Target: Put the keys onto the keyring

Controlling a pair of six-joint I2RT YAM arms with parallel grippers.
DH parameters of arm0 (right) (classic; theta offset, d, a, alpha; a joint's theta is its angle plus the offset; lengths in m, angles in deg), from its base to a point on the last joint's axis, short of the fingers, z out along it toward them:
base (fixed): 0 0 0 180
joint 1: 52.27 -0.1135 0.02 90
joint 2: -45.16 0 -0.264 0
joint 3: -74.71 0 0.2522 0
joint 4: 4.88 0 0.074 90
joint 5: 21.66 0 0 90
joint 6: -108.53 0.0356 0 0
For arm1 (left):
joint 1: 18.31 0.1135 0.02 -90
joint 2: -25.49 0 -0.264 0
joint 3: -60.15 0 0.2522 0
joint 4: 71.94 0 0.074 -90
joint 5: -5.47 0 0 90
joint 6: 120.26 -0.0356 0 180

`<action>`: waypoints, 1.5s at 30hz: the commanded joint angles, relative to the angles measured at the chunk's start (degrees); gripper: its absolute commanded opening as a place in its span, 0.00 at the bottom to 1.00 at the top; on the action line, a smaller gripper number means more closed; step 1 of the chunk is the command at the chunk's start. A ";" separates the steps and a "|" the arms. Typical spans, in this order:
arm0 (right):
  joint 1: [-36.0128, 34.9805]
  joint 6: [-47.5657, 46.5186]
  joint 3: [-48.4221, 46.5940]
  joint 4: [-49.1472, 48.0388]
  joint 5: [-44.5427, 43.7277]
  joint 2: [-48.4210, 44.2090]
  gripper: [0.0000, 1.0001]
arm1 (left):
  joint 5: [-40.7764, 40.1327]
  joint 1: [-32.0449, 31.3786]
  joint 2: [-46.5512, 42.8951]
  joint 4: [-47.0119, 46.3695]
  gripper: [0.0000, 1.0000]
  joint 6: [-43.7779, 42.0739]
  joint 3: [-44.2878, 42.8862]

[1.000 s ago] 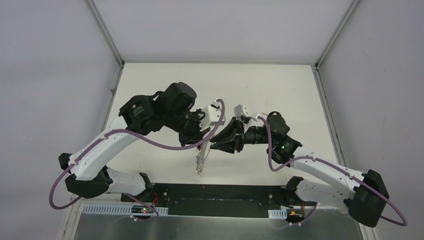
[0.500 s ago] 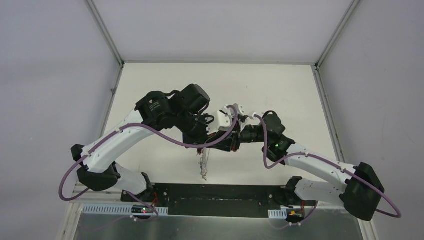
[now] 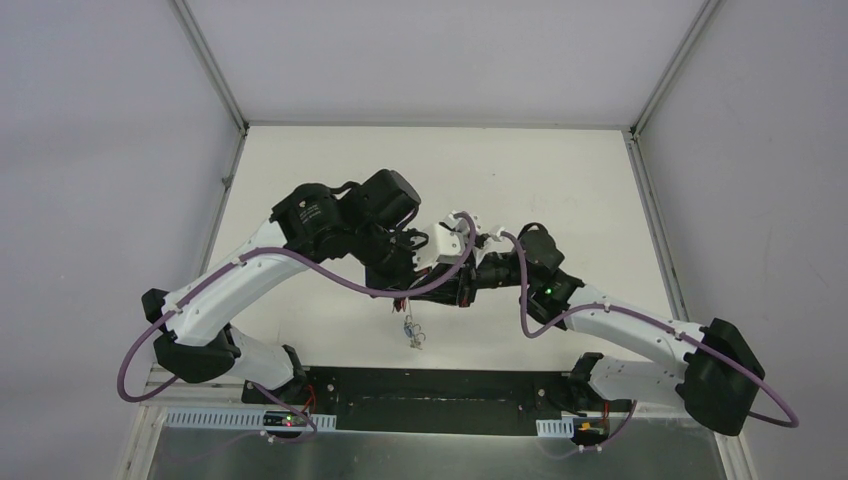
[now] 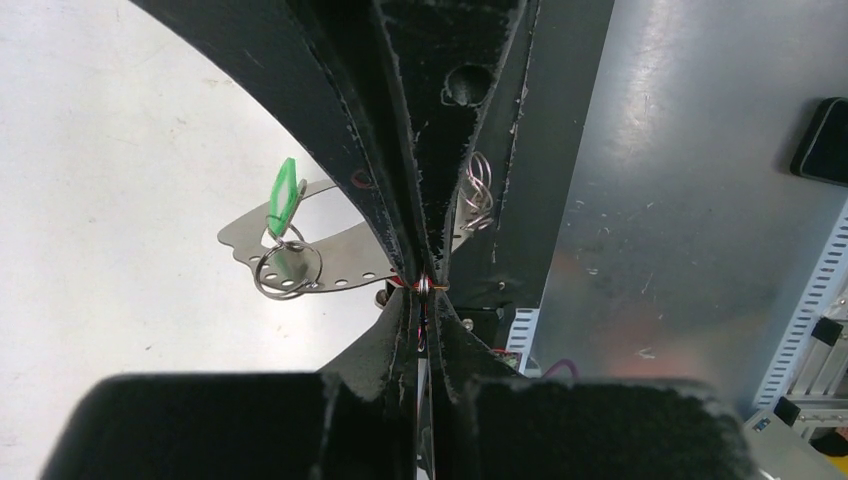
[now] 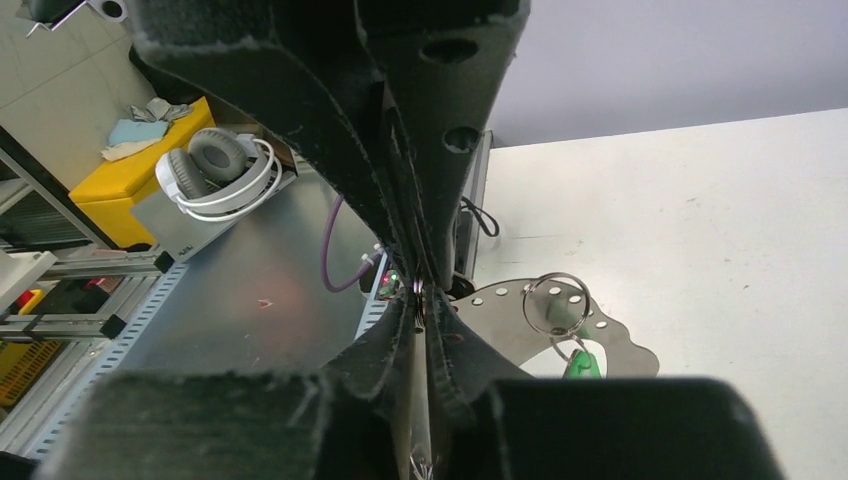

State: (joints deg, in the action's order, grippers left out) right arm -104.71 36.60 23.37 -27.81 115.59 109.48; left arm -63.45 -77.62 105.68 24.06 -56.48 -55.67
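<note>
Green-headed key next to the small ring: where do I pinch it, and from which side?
Grip the green plastic head, not the small ring it joins. The left wrist view shows the head nearly edge-on and tilted, so probably best to close across its two flat faces, coming in at its free end, away from the perforated metal plate. Its blade is hidden.

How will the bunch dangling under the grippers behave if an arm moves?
Probably floppy: the bunch hangs free from the left gripper and right gripper, so it would likely swing. The green-headed key sits loose on a small ring, so pieces may pivot separately. Thin bare metal, likely slippery.
</note>
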 commanded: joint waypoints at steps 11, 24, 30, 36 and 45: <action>-1.02 -2.22 0.06 -1.41 0.42 -1.36 0.00 | 2.17 -0.52 -6.45 -4.67 0.35 -0.57 3.32; -1.11 -3.50 -0.32 1.70 0.45 -3.70 0.00 | -0.45 -0.47 -34.33 -40.37 0.56 3.64 36.43; -1.08 -3.40 -0.47 2.05 0.19 -4.15 0.00 | -0.46 -0.46 -45.35 -57.61 0.53 -0.24 50.78; -1.08 -3.32 -0.47 2.32 -0.11 -4.31 0.00 | 0.39 -0.46 -46.60 -59.16 0.45 -1.18 53.73; -1.07 -3.25 -0.73 2.32 -0.57 -4.59 0.00 | 3.09 -0.51 -44.99 -57.13 0.21 -3.03 53.82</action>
State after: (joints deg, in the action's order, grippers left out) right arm -105.46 33.84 24.00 -23.20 115.67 106.97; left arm -62.49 -77.62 59.91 -31.37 -57.42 -1.90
